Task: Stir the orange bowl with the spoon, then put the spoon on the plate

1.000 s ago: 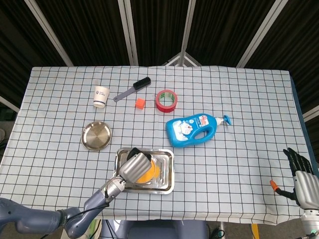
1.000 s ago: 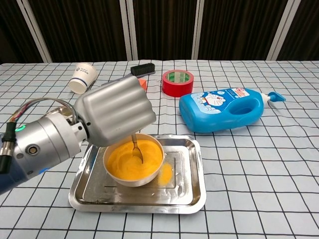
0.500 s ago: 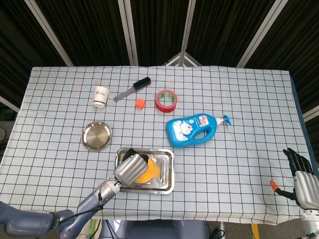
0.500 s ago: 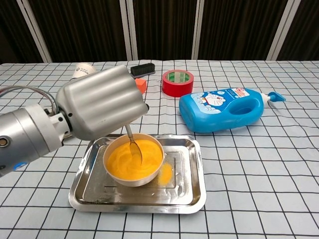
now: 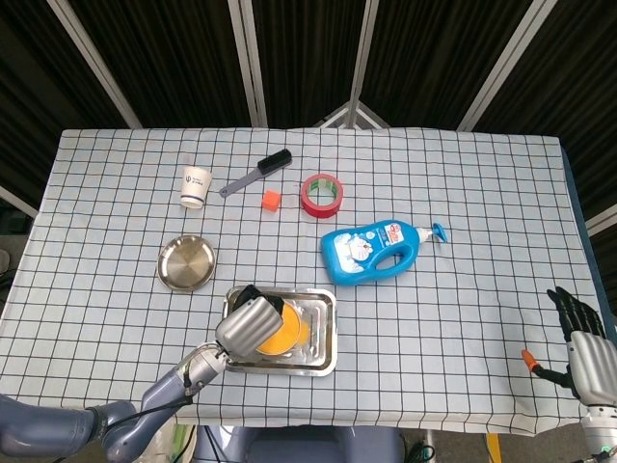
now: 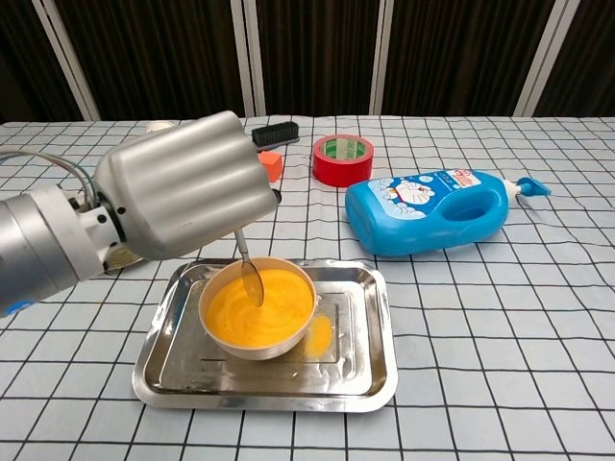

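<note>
The orange bowl (image 6: 258, 311) stands in a steel tray (image 6: 360, 360), also seen from above as the orange bowl (image 5: 286, 335) in the tray (image 5: 323, 318). My left hand (image 6: 183, 187) hovers over the bowl's left side and holds the spoon (image 6: 250, 276), whose tip dips into the orange contents. In the head view my left hand (image 5: 251, 324) covers most of the bowl. The round steel plate (image 5: 187, 262) lies on the table to the upper left of the tray. My right hand (image 5: 582, 347) rests at the far right table edge, fingers apart and holding nothing.
A blue detergent bottle (image 6: 432, 210) lies right of the tray. Further back are a red tape roll (image 6: 342, 159), an orange cube (image 6: 271, 165), a black brush (image 5: 256, 173) and a paper cup (image 5: 195, 186). The thumb tip of my right hand is orange.
My left hand has moved up and to the left over the bowl, drawing the spoon toward the bowl's left part and lifting it. The right hand has stayed still.
</note>
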`<state>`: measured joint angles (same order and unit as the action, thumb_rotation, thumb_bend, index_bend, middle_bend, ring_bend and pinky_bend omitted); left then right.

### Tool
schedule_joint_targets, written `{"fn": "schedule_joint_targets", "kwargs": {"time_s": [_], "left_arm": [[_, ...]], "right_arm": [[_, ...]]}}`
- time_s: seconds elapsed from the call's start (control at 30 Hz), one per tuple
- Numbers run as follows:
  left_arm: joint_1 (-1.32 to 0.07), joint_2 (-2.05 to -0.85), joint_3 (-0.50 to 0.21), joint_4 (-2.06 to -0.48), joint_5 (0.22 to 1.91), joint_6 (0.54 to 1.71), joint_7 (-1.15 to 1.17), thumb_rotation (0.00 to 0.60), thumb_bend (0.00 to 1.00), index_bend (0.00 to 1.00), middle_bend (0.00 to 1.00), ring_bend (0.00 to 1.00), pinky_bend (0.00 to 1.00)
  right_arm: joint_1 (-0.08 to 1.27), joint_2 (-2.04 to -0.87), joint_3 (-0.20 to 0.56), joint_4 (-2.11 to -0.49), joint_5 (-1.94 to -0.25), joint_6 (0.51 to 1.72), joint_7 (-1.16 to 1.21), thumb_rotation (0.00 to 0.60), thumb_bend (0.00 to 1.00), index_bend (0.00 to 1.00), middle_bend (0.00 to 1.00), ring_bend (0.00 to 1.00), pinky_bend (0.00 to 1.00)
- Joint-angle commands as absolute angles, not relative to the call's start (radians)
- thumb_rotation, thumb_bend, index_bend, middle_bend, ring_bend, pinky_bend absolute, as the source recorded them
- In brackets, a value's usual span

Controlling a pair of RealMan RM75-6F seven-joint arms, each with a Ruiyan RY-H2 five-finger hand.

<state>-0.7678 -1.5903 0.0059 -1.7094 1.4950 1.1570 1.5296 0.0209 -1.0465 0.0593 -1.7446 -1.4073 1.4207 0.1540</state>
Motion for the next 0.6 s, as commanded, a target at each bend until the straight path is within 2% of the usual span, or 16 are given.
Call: {"fn": "schedule_joint_targets", "kwargs": {"time_s": [0.03, 0.33, 0.6], "left_arm": [[-0.785, -1.565, 0.024, -1.693, 1.562, 1.148, 1.558, 0.6, 0.89, 0.83, 1.0, 1.0, 0.98], [-0.795, -1.535, 0.041, -1.635, 1.659, 1.14, 1.557, 0.6, 0.89, 0.83, 1.0, 1.0, 0.98], [-0.785, -1.558, 0.033, -1.607, 1.664, 1.124, 1.55, 0.6, 0.89, 0.83, 1.0, 1.0, 0.98]], "right_arm": [[0.021, -1.046, 0.059, -1.744, -1.407, 1.42, 0.155, 0.6, 0.31, 0.0, 0.0, 0.0, 0.0], [0.021, -1.046, 0.059, -1.745, -1.409, 1.421, 0.153, 0.6, 0.31, 0.0, 0.0, 0.0, 0.0], [0.021, -1.046, 0.06, -1.746, -1.402, 1.419, 0.155, 0.6, 0.31, 0.0, 0.0, 0.0, 0.0]]}}
